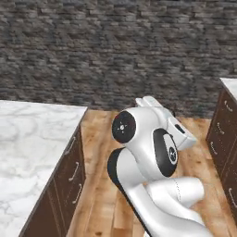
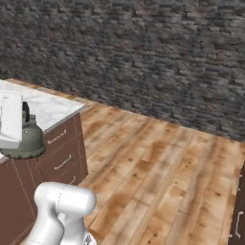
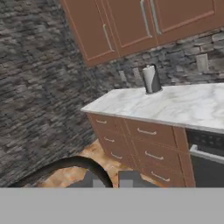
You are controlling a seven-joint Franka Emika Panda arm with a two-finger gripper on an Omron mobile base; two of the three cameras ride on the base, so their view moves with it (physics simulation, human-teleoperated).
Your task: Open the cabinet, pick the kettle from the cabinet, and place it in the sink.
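Right now your jaws (image 3: 113,180) are closed on the kettle's thin dark loop handle (image 3: 65,166), which arcs just in front of the two fingertips at the bottom of the hand view. In the right base view you see the kettle (image 2: 27,139) itself, squat and grey-olive, hanging under the white hand at the left edge, above the edge of the marble counter (image 2: 50,109) and its brown drawers.

Looking along the hand, you face another marble counter (image 3: 175,105) with brown drawer fronts (image 3: 144,135) beneath it and a dark appliance front (image 3: 208,162) at the right. A paper towel roll on a stand (image 3: 151,79) is upright near the back of that counter, against the dark stone wall. Above it hang reddish-brown wall cabinets (image 3: 131,22) with vertical silver bar handles; the doors you can see are shut.

In the left base view the arm's white links (image 1: 152,152) fold over the wooden floor (image 1: 99,139), between a marble counter (image 1: 32,139) on the left and dark drawers (image 1: 224,134) on the right.
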